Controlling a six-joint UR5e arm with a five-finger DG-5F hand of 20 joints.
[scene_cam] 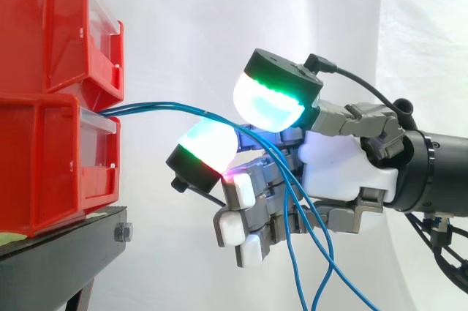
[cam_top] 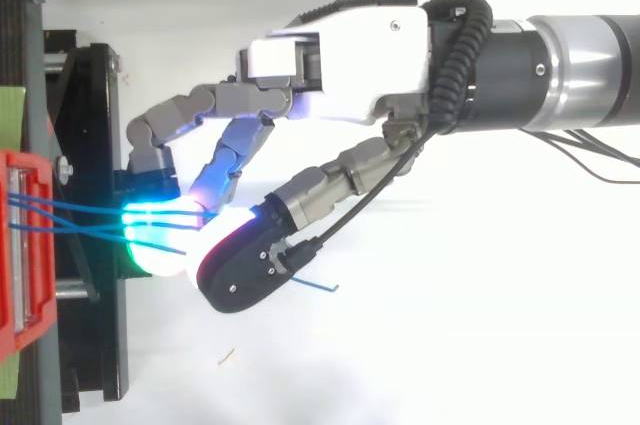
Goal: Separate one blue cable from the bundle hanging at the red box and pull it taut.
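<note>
Blue cables (scene_cam: 168, 105) droop loose across the near side of the hand (scene_cam: 344, 168), fingers curled round them with glowing pads (scene_cam: 267, 102) either side, then run left to red bins (scene_cam: 44, 165) on black stand (scene_cam: 58, 245), white curtain (scene_cam: 183, 18) far behind.

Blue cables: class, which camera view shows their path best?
The side view: the blue cables leave the red bin, cross the robot hand and hang below it. The top view gives short strands between bin and robot hand.
</note>
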